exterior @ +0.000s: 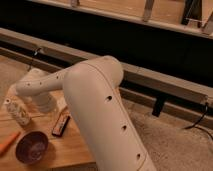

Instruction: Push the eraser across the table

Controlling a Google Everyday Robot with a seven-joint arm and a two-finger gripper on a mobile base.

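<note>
Eraser (61, 124) is lying flat on the light wooden surface (67, 150), near the middle of the part that is showing. It is a small dark rectangular block with a reddish strip running along one long edge, and it is sitting at a slant to the planks.

A large white robot arm (102, 115) is filling the centre of the view, smooth and rounded like moulded plastic, with small dark holes dotting its shell. It is covering the right side of the surface. Its forearm is reaching left and bending down, and the pincer (47, 107) is hanging at its tip, just above and left of the eraser, low over the wood. The pincer is closed; whether it is touching the eraser cannot be told.

Other things are crowding the left side. A white speckled bottle (17, 112) is standing just left of the pincer. A round, dark purple bowl (32, 146) is sitting in front of the eraser, nearer the viewer, close but apart from it. A slim orange object (9, 142) is lying at the left edge, beside the bowl. A pale shape (61, 105), partly hidden by the arm, is showing just beyond the eraser.

Behind, a long grey rail (165, 82) is running across a dark background, above a speckled floor (170, 137).
</note>
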